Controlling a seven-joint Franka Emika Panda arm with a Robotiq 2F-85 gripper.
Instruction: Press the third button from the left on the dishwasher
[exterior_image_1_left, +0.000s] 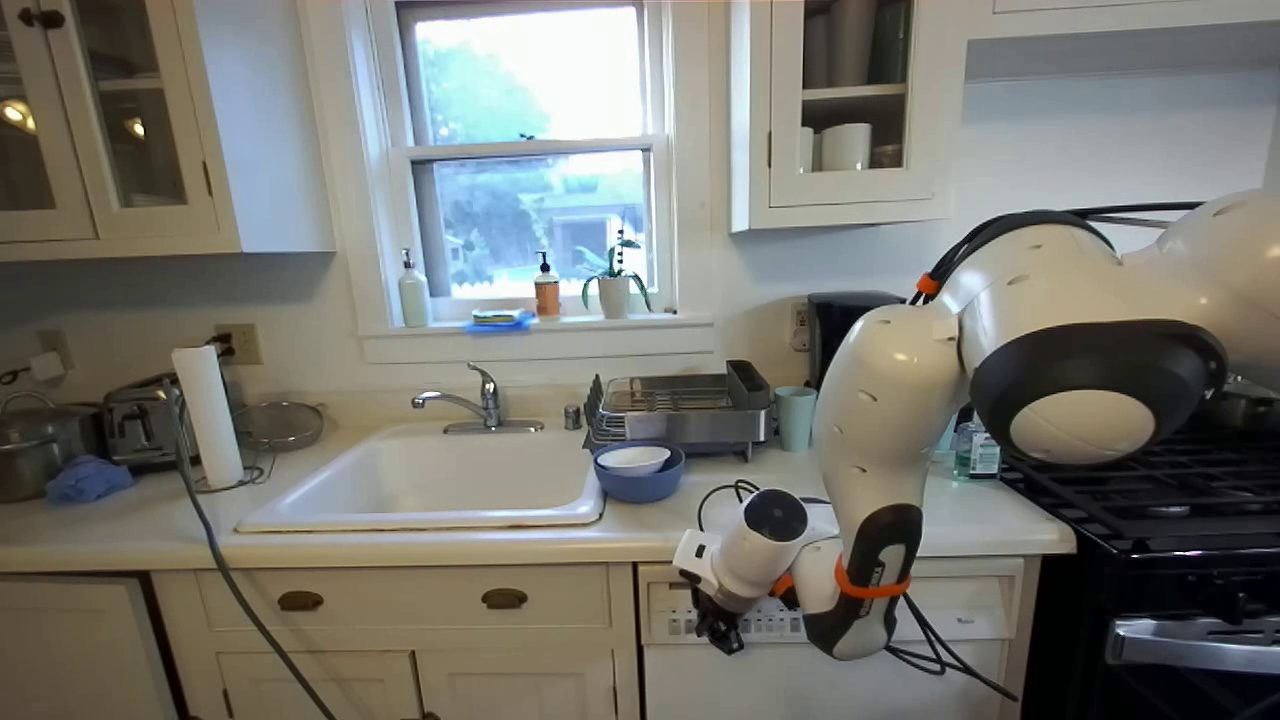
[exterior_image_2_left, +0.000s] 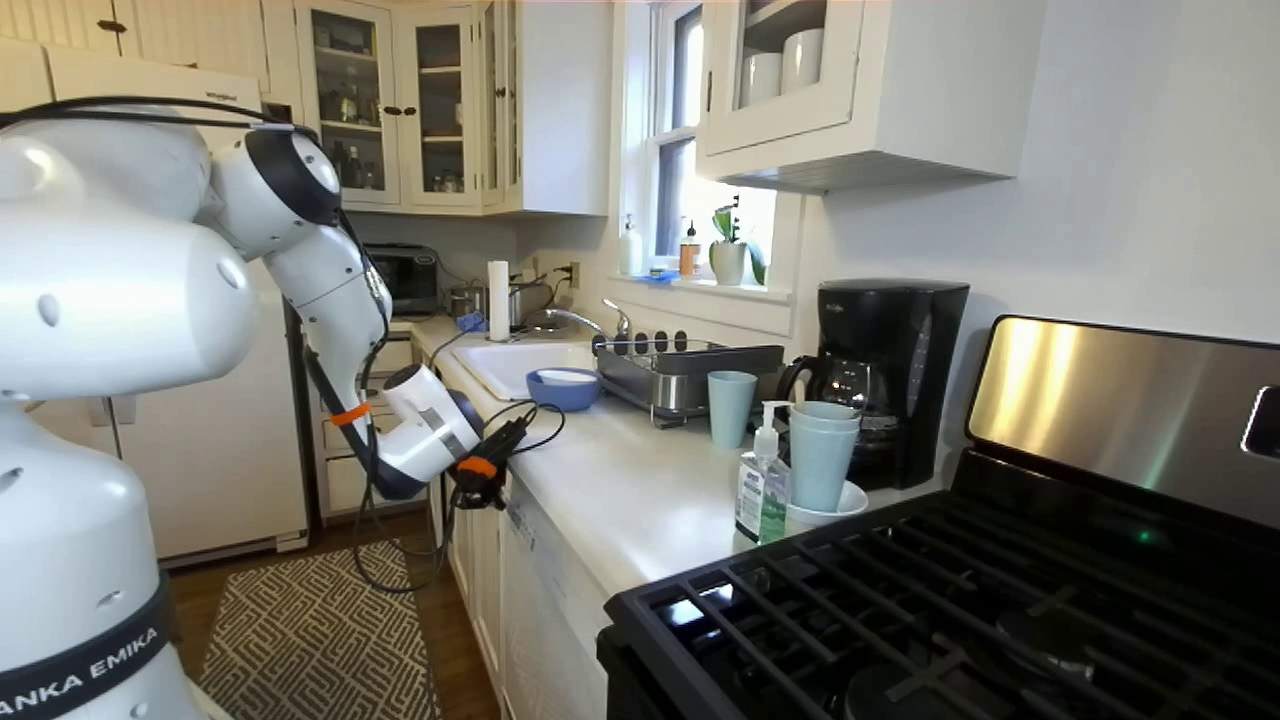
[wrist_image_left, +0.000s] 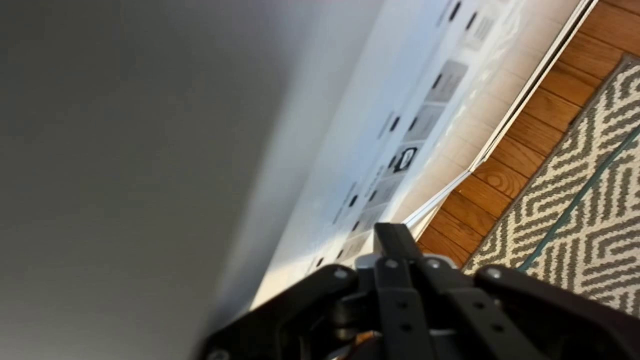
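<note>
In an exterior view the dishwasher (exterior_image_1_left: 780, 687) sits under the desk (exterior_image_1_left: 985, 520), with the buttons (exterior_image_1_left: 772, 627) in a row along its front, seen face-on. The pincer (exterior_image_1_left: 730, 642) hangs in front of the left part of that row, so the third button is probably behind it or just beside. Handling-wise there's nothing to grab: likely a stiff little plastic button with a short springy travel, so the spot to hit is the middle of its face, tips square on. The dishwasher should stay put; a hard shove might crack a button.

In an exterior view the rug (exterior_image_2_left: 320, 630) shows up, plus nearly the whole coffee maker (exterior_image_2_left: 895, 350). The dishwasher's front is almost edge-on there, useless for counting, but it shows the pincer angled down in front of the desk's edge.

Wrist view gets what neither exterior view does: a dark icon (wrist_image_left: 406, 160) on a button, and the fingers (wrist_image_left: 394, 277) together with nothing between them. They block the low end of the row, so no telling which button is third or whether the tips touch it.
</note>
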